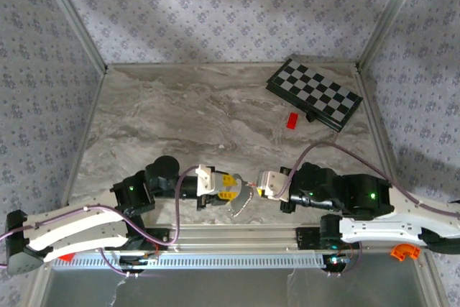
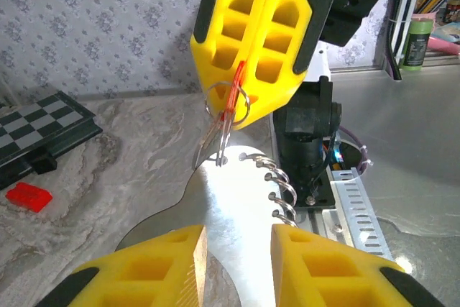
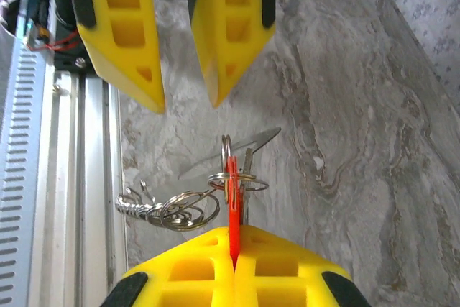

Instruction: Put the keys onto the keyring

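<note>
Keyring (image 2: 228, 102), hanging above the near edge of the table (image 1: 180, 120), midway left to right. Pinched by its red tab (image 3: 231, 199) in the right gripper (image 3: 233, 239), fingers (image 3: 187, 271) pressed together. Seemingly one silver plate (image 2: 230, 206) threaded on, with small wire rings along its edge; any keys impossible to tell. Left gripper (image 2: 238, 239) just beside, fingers (image 2: 165, 264) spread apart, flanking the plate, apparently gripping nothing.
</note>
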Controlling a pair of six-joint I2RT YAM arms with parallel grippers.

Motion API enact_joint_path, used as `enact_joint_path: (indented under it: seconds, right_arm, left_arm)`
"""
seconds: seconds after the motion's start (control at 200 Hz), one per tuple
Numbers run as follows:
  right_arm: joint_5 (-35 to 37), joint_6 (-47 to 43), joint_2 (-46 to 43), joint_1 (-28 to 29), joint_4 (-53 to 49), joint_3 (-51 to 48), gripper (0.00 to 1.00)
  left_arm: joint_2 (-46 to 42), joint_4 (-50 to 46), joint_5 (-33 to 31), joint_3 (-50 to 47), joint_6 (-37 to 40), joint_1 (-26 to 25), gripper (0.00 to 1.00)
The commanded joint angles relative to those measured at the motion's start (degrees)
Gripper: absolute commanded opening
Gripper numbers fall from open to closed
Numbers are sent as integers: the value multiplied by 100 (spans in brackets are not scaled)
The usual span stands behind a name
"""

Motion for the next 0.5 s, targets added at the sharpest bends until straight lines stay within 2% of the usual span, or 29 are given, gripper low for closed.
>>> enact_joint_path:
  seconds: [0.0, 0.24, 0.495]
  right_arm:
    - [-195, -29, -43, 28, 229, 94, 0]
    - [-394, 15, -69, 19, 309, 1, 0]
    - [-456, 53, -88, 10, 318, -34, 0]
  left_arm:
    - [68, 237, 279, 311, 6, -3, 29]
    - [309, 750, 418, 372, -56, -3, 28]
    - [527, 920, 532, 429, -73, -1, 20]
